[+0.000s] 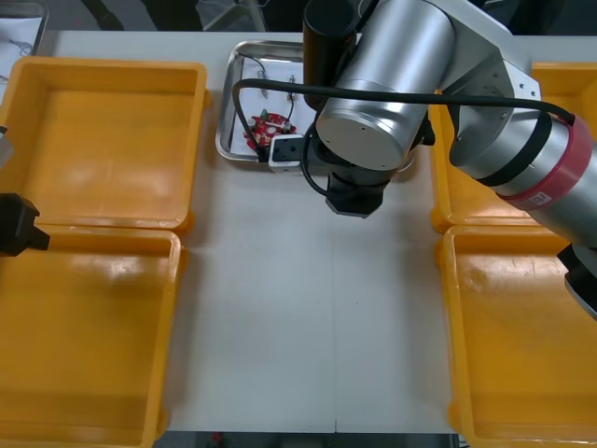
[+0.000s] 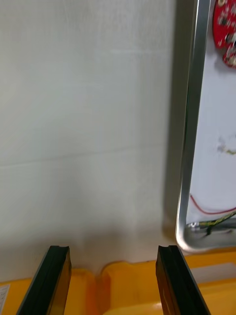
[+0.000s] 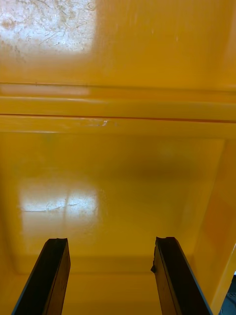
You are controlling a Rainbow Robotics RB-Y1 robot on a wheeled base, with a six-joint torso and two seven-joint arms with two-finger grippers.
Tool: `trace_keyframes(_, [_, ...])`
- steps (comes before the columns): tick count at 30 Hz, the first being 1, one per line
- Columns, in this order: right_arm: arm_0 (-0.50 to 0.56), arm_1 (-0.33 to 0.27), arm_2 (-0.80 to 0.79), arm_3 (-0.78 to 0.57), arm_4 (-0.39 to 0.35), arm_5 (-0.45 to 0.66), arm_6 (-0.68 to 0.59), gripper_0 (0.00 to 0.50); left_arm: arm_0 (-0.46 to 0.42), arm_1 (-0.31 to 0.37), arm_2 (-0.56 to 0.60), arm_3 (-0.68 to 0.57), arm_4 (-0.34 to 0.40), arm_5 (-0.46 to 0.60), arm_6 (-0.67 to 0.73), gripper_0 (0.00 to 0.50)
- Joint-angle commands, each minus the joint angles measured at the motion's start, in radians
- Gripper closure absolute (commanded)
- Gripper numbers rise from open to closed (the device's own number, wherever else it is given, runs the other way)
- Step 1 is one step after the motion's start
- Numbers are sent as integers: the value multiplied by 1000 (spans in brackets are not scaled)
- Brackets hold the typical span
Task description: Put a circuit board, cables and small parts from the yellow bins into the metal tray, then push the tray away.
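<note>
The metal tray (image 1: 226, 140), white inside, stands at the far middle of the table. In it lie a round red circuit board (image 1: 269, 126) and thin cables (image 1: 270, 79). My right arm reaches across the tray's near side. My right gripper (image 2: 113, 251) is open with nothing between its fingers, over bare table beside the tray's rim (image 2: 189, 147). The right wrist view shows the circuit board (image 2: 225, 29) and a red and yellow cable (image 2: 211, 212) inside the tray. My left gripper (image 3: 113, 243) hangs open and empty over a yellow bin (image 3: 118, 172) at the table's left edge (image 1: 19, 224).
Two yellow bins (image 1: 103, 140) (image 1: 84, 336) on the left and two on the right (image 1: 446, 201) (image 1: 522, 345) show bare floors. A strip of bare table (image 1: 308, 308) runs between them toward the near edge. Bin rims (image 2: 128, 280) lie to the right of my right fingers.
</note>
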Motion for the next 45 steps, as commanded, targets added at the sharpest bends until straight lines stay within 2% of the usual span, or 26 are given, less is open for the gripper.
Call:
trace_keyframes(1, [71,-23,-108,-95,25,64,-52,0,22,48,31,-28,-1,7,-94,0])
trace_keyframes(6, [177,-27,-237,-213,28,64,-150,0,22,48,31,-28,-1,7,-94,0])
trace_keyframes(9, [229,-43,-311,-272,26,64,-161,0,22,48,31,-28,-1,7,-94,0])
trace_keyframes(15, [320,-92,-435,-353,5,64,-174,0,22,48,31,-28,-1,7,-94,0])
trace_keyframes(20, [441,-148,-573,-407,-20,64,-205,0,22,48,31,-28,-1,7,-94,0])
trace_keyframes(30, [590,-207,-786,-428,-112,64,-395,0,22,48,31,-28,-1,7,-94,0])
trace_keyframes(36, [691,-224,-903,-428,-102,64,-478,0,22,48,31,-28,-1,7,-94,0])
trace_keyframes(45, [812,-242,-1041,-427,-55,64,-483,0,22,48,31,-28,-1,7,-94,0])
